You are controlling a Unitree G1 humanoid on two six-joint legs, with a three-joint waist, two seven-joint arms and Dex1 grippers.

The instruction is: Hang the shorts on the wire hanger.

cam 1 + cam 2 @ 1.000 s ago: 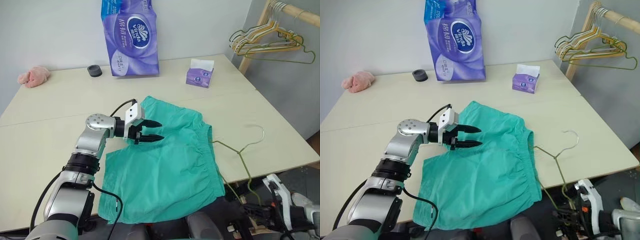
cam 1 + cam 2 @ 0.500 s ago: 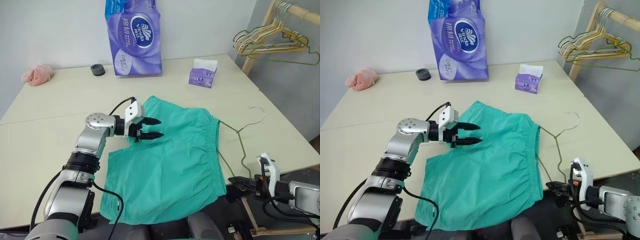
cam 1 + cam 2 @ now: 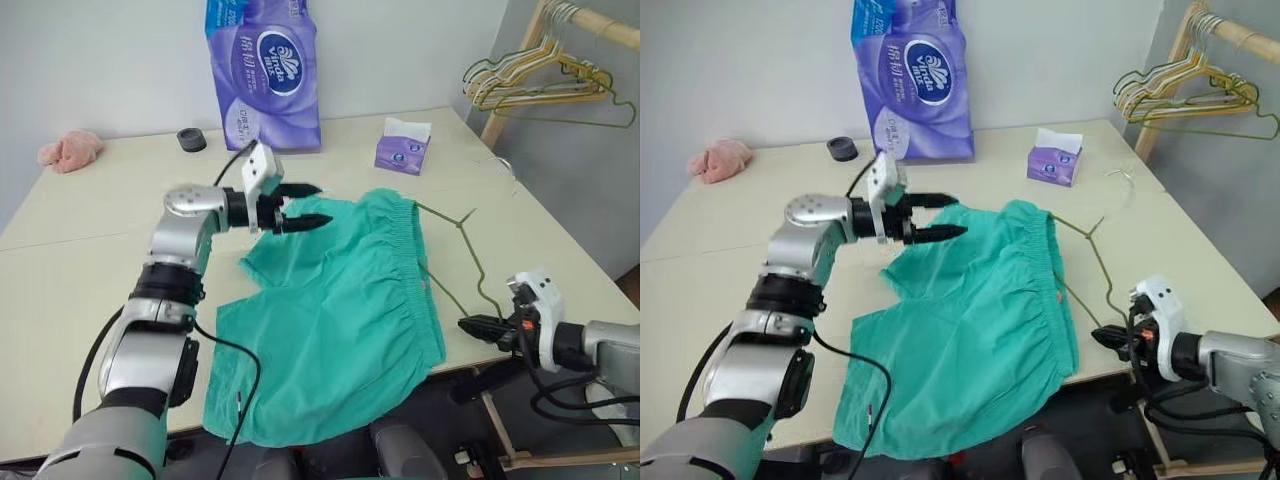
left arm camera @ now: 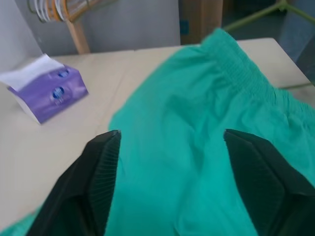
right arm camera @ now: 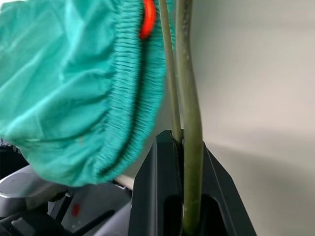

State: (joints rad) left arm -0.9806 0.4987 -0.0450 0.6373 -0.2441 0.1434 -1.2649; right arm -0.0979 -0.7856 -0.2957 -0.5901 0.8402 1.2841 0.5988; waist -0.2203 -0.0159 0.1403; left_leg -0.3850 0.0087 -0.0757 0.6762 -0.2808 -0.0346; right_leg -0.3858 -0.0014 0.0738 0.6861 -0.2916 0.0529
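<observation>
Shorts (image 3: 340, 300): teal-green cloth, gathered waistband toward 3 o'clock, spread over the middle of the table (image 3: 90, 270) with the lower hem draped over the near edge at 6 o'clock. One leg is bunched and lifted at 11 o'clock of the cloth. A small orange drawstring (image 3: 1057, 297) shows at the waistband.

Wire hanger (image 3: 470, 255): thin olive-green wire, hook (image 3: 1123, 176) toward 1 o'clock, one arm running under or just inside the waistband, the low corner pinched by the right gripper (image 3: 478, 326) at 4 o'clock of the shorts. Its jaws are closed on the wire, as the right wrist view confirms.

Left gripper (image 3: 302, 206): at 11 o'clock of the shorts, just above the raised leg, fingers spread wide with nothing between them; the left wrist view shows cloth, table, tissue box and hanger rack beyond the pads.

Hazards, judged:
- The wire is held at a single corner; it may swing or twist in the closed jaws and slide out of the waistband.
- With the cloth free of the left gripper, the overhanging hem could pull the shorts toward the table's near edge.
- The hook at 1 o'clock may catch on the table as the hanger moves.

Also present: toilet-paper pack (image 3: 265, 70), tissue box (image 3: 402, 148), pink cloth (image 3: 68, 150), rack of hangers (image 3: 535, 80).
</observation>
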